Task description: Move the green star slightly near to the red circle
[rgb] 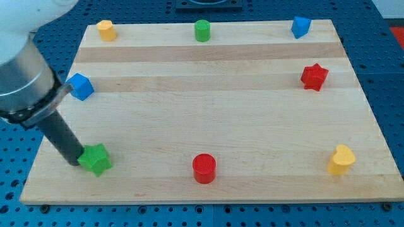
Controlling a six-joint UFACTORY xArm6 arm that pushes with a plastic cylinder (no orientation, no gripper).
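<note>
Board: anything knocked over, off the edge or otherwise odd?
Nothing stands out. All eight blocks sit flat on the wooden board. The yellow block and green cylinder sit close to the view's top edge. My tip is against the green star, left of the red circle.

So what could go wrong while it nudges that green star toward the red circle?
My tip touches the green star on its left side, slightly off-centre, so the star might spin or slip sideways rather than go straight. Pushed too far, it could bump the red circle. Both sit near the board's bottom edge, so a skewed push might drive one off.
</note>
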